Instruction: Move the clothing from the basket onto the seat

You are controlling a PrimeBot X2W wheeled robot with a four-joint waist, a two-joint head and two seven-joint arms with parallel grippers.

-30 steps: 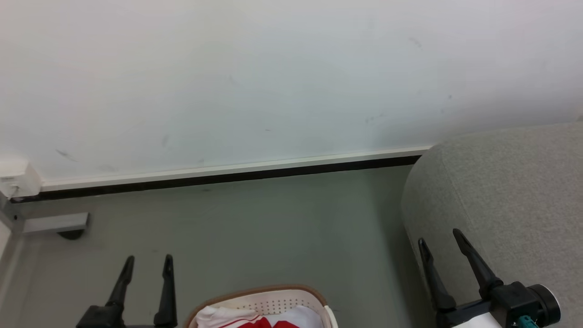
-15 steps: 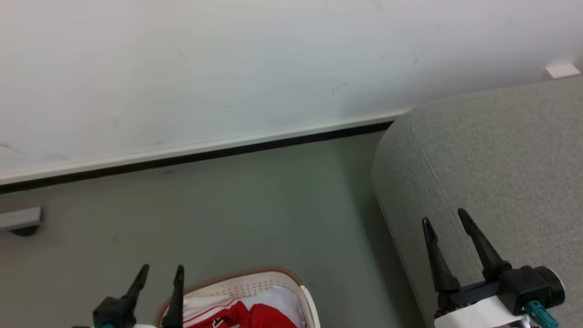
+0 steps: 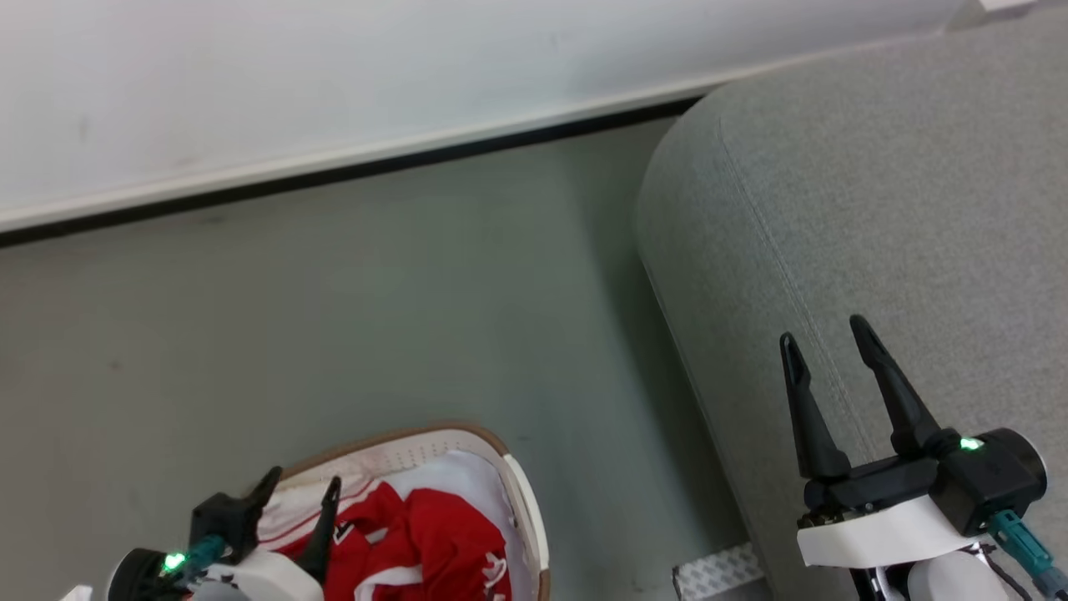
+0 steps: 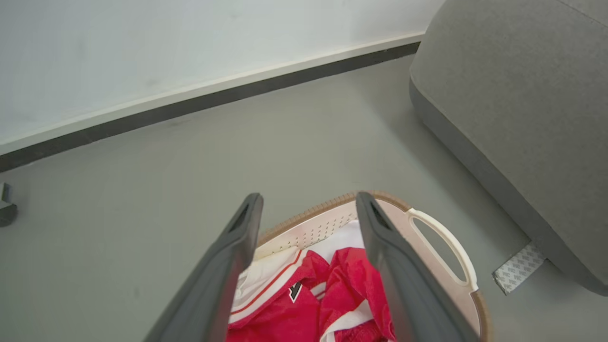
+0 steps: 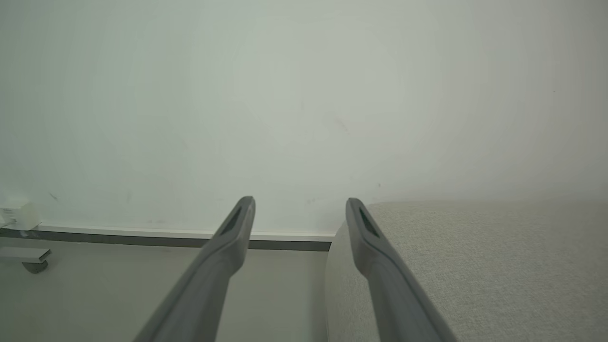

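Red clothing (image 3: 425,542) with white striped trim lies bunched in the white basket (image 3: 400,441) with its brown rim, on the floor at the head view's bottom. My left gripper (image 3: 302,489) hangs open over the basket's left side, nothing between its fingers. Through the left wrist view the clothing (image 4: 304,304) and basket (image 4: 441,237) lie below the left gripper (image 4: 308,203). My right gripper (image 3: 822,334) stands open above the grey seat (image 3: 876,209), empty. In the right wrist view the right gripper (image 5: 300,205) points at the wall over the seat (image 5: 475,266).
A white wall with a white skirting and a dark strip (image 3: 334,171) runs along the back of the grey floor. A patterned tape patch (image 3: 719,569) lies on the floor at the seat's foot. A small grey caster (image 5: 28,263) sits by the wall.
The head camera has tilted down and turned, so the wall slid up and more of the basket and seat came into view. Both grippers stay open.
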